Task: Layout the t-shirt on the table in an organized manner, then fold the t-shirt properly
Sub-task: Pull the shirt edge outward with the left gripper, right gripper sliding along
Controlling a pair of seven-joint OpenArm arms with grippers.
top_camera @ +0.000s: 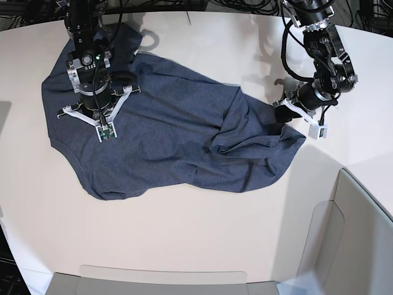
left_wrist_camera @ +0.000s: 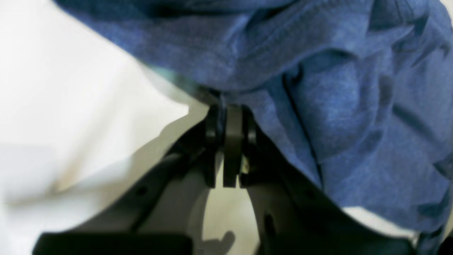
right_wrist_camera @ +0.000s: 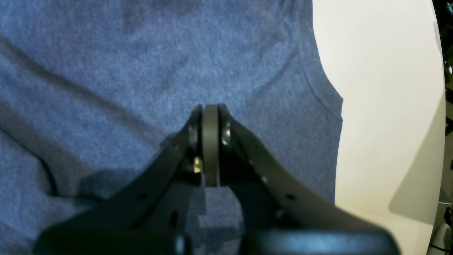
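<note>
From the left wrist camera I see my left gripper [left_wrist_camera: 231, 106] with its jaws drawn together, pinching a bunched edge of the t-shirt [left_wrist_camera: 336, 106]. The cloth rises in thick folds above and to the right of the tips, and the pale table [left_wrist_camera: 70, 106] shows to the left. The picture is blurred, so I cannot make out which part of the shirt it is.

From the right wrist camera I see my right gripper [right_wrist_camera: 210, 108] with its jaws fully together, tips down over flat cloth. I see no fold caught between them. The t-shirt [right_wrist_camera: 141, 63] fills most of the view, with a sleeve hem near the table [right_wrist_camera: 382, 88] on the right.

In the base view the t-shirt [top_camera: 166, 141] lies spread on the table [top_camera: 184, 246], smooth on the left and rumpled on the right. The right gripper [top_camera: 98, 104] stands over the smooth left part, near a sleeve. The left gripper [top_camera: 284, 114] is at the shirt's far right corner, where the cloth is gathered up to it.
</note>
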